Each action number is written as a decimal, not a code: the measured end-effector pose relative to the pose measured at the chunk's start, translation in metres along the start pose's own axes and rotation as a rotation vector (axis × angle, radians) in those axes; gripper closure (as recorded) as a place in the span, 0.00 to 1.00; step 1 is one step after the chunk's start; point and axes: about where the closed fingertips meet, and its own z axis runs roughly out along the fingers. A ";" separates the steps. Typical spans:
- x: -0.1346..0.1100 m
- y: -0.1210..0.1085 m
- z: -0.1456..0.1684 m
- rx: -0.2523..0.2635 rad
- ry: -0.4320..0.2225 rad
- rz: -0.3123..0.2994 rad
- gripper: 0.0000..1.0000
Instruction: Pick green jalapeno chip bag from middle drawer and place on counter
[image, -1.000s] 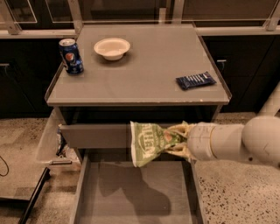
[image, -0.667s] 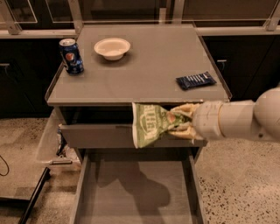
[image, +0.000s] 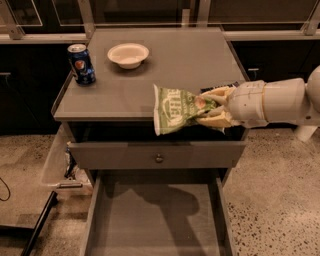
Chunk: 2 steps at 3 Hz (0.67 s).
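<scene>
My gripper reaches in from the right and is shut on the green jalapeno chip bag. The bag hangs in the air at the counter's front edge, its upper part over the counter. The middle drawer is pulled open below and its grey tray holds nothing. My white arm hides most of the dark blue wrapper on the counter's right side.
A blue Pepsi can stands at the counter's left. A white bowl sits at the back middle. The shut upper drawer front with a round knob is below the counter. A pale bin stands at the cabinet's left.
My gripper has lifted the chip bag from in front of the upper drawer up to counter height and slightly right. The drawer stays open.
</scene>
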 end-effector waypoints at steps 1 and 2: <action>-0.003 -0.004 -0.002 0.005 -0.005 -0.005 1.00; -0.005 0.000 -0.003 0.011 -0.022 0.002 1.00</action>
